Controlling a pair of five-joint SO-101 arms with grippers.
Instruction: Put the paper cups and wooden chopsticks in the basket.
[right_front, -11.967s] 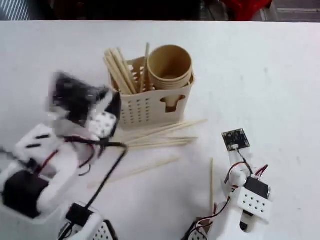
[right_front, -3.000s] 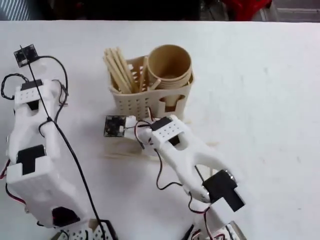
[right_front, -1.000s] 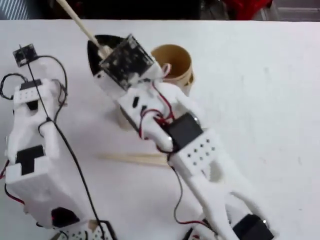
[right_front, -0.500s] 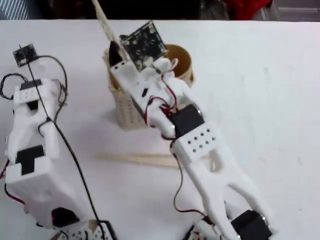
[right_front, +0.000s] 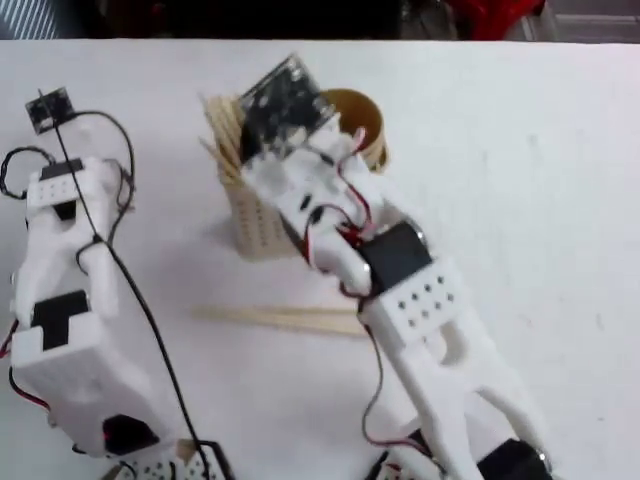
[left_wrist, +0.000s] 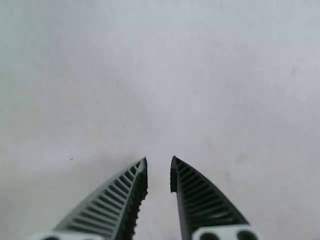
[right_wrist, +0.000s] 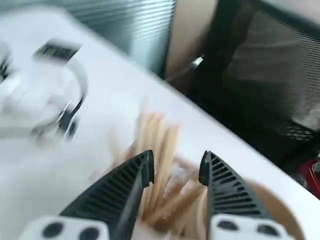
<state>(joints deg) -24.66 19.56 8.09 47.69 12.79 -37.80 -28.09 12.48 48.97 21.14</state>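
A cream basket (right_front: 252, 228) stands at the table's back middle, with a bundle of wooden chopsticks (right_front: 220, 132) upright in its left half and stacked paper cups (right_front: 368, 118) in its right half. My right gripper (right_wrist: 175, 164) hangs open just above the bundled chopsticks (right_wrist: 159, 142), holding nothing; the paper cups' rim (right_wrist: 272, 199) lies beside it. The right arm (right_front: 400, 270) stretches from the front edge to the basket. A pair of chopsticks (right_front: 280, 318) lies flat on the table in front of the basket. My left gripper (left_wrist: 159, 165) is over bare table, nearly closed and empty.
The left arm (right_front: 65, 270) lies folded along the table's left side, its camera board (right_front: 50, 108) and cables beside it. A dark chair (right_wrist: 265, 85) stands beyond the far table edge. The right half of the table (right_front: 530, 200) is bare.
The right arm lifted a chopstick from the table, swung it over the basket and lowered it; the stick now stands in the bundle and the fingers are apart. The left arm has kept still lately.
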